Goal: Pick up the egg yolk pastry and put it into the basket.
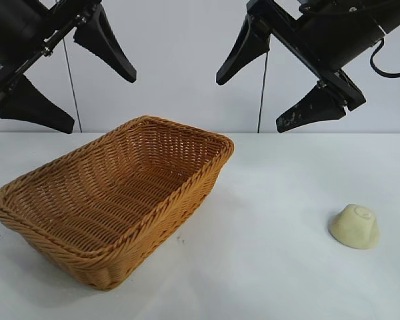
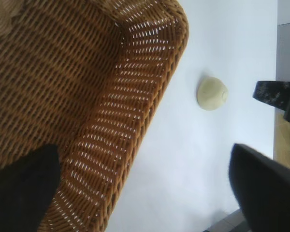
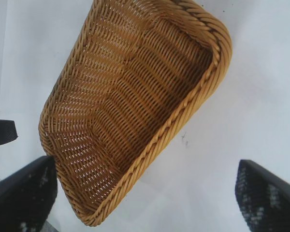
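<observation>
Left gripper point(image 1: 73, 83): It hangs high in the air at the top left of the outside view, above the far left side of the basket. Its two black fingers point(image 1: 110, 47) stand wide apart. Nothing is between them. It touches nothing.

Left gripper, from its own camera point(image 2: 145, 193): One black finger shows over the basket's inside and the other over the white table. The gap between them is big and holds nothing.

Right gripper point(image 1: 263, 93): It hangs high in the air at the top right of the outside view, over the table behind the space between the basket and the pastry. Its two black fingers point(image 1: 243, 50) are spread wide too. It holds nothing and touches nothing.

Right gripper, from its own camera point(image 3: 145, 198): The two finger ends sit far apart, with the basket and bare table seen between them.

Egg yolk pastry point(image 1: 355, 227): A small pale yellow lump with a flat round top. It sits on the table at the right, well apart from the basket. It leans a little, so its round top faces up and to one side. No gripper is near it. The left arm's camera sees it too point(image 2: 211, 93), lying on the table beside the basket's rim.

Basket point(image 1: 27, 230): A big orange-brown woven basket with sloping sides and a thick braided rim. It sits on the table at the left and middle, turned at a slant. Nothing lies inside it.

Table point(image 1: 267, 267): White and flat. The basket and the pastry both rest on it.
</observation>
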Controlling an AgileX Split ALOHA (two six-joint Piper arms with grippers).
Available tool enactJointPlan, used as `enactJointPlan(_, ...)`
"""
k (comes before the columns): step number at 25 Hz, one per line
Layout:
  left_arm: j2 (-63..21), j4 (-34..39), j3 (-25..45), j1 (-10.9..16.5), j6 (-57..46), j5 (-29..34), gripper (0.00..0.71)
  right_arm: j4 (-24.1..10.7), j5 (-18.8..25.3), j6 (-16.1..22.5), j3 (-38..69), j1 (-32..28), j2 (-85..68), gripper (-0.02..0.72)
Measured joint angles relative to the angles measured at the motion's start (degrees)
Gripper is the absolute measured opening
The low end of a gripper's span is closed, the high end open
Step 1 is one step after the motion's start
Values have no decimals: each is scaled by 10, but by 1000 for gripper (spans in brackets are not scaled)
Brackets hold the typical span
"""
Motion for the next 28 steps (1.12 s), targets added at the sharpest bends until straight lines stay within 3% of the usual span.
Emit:
enactJointPlan(22, -6, 0, 1, 2, -1, -9, 696, 0, 0, 0, 0, 0, 0, 694)
enactJointPlan(28, -58, 50, 0, 2, -64, 21, 696, 0, 0, 0, 0, 0, 0, 694)
